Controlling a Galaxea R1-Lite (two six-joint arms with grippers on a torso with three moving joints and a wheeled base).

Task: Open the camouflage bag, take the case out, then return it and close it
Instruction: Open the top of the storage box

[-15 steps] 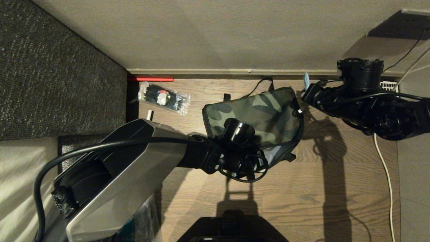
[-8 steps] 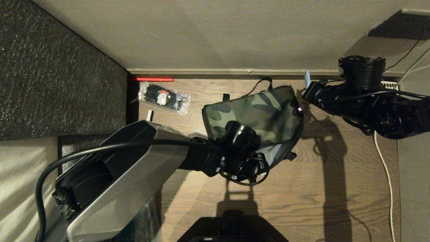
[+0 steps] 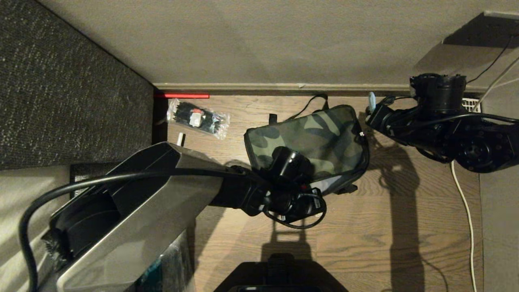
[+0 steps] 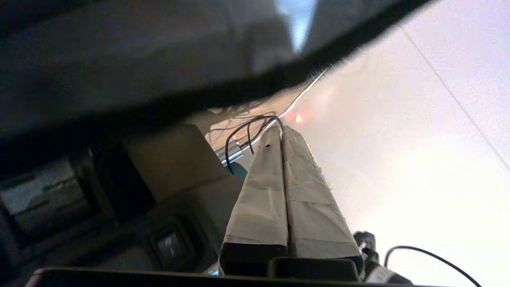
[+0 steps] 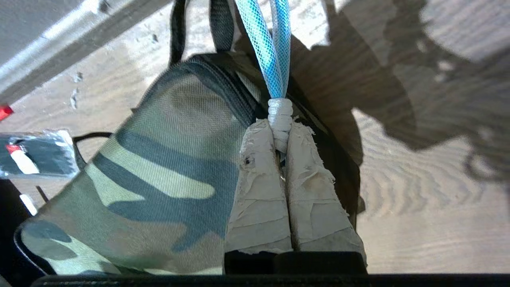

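On the wooden floor (image 3: 357, 235) beside the skirting board (image 3: 263, 86), the camouflage bag (image 3: 316, 140), lid down and camouflage top uppermost, black straps trailing toward the wall. At the bag's right-hand corner, the right gripper (image 5: 280, 137): taped fingers (image 5: 259, 191) pressed together, pinched tight on the white knot of a blue mesh pull loop (image 5: 267, 44) that rises from the bag's black zipper edge. Same grip seen from the head view as a pale blue tab (image 3: 371, 99) at the tip of the right arm, just beside the bag's upper right corner. Over the bag's near edge, the left arm, wrist and cabling covering that part of the camouflage top. From its own wrist view, the left gripper (image 4: 281, 131): both taped fingers (image 4: 263, 191) closed flat against each other, nothing between them, pointing out over blurred pale floor and thin wires, not touching the bag so far as can be told. No sight of the case in any view. Farther left, near the wall, a small clear packet of black items (image 3: 198, 118), well apart from the bag, with a short red strip (image 3: 181, 95) at the foot of the skirting just behind it. Along the right side, a white cable (image 3: 466, 219) lying across the boards.
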